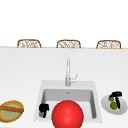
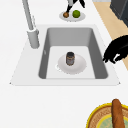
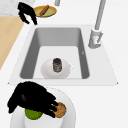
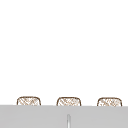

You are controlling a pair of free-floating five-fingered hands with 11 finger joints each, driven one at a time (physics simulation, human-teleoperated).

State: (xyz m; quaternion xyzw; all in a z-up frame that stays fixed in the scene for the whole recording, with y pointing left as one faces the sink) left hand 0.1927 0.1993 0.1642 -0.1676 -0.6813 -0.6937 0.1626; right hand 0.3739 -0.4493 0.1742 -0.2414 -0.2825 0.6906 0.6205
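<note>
The right hand (image 3: 30, 101) is curled over the lime (image 3: 32, 114) and brown nut (image 3: 60, 110) on the white plate (image 3: 68, 105); the lime, at the nut's five o'clock, is best gripped squarely. The left hand (image 1: 43, 109) hangs with curled fingers.

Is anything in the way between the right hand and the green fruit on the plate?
Nothing visible. The right hand sits directly over the green fruit on the white plate, fingers reaching down beside the brown ball.
</note>
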